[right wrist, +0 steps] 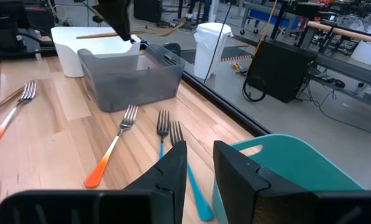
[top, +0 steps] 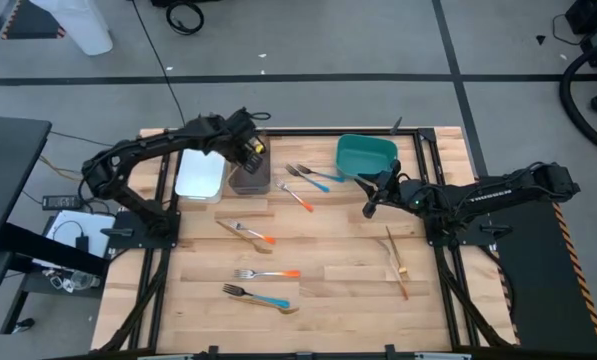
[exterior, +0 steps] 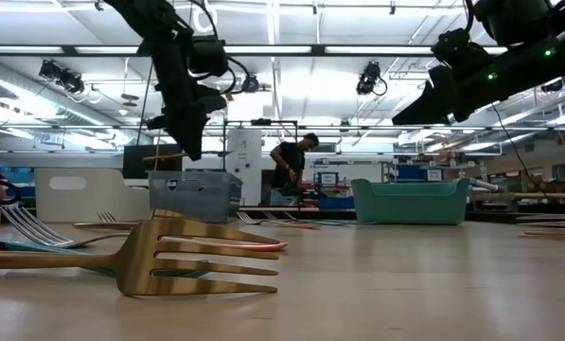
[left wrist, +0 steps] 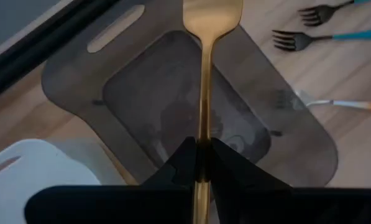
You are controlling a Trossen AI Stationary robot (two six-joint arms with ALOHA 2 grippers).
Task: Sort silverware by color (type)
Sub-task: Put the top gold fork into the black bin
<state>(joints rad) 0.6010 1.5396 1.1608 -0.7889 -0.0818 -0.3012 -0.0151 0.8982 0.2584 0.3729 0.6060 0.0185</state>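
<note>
Gold fork (left wrist: 205, 93): clamped in left pincer (left wrist: 201, 163), long axis roughly level above grey bin (left wrist: 191, 99).
Right pincer (right wrist: 201, 165): parted, empty, beside teal bin (right wrist: 297, 168).

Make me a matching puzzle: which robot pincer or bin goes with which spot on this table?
Things:
1. left pincer
2. right pincer
3. white bin

Places:
A. beside the grey bin, on the side away from the teal bin
B. near the teal bin, open, holding nothing
C. above the grey bin, shut on a gold utensil

Pairs: 1-C, 2-B, 3-A
</note>
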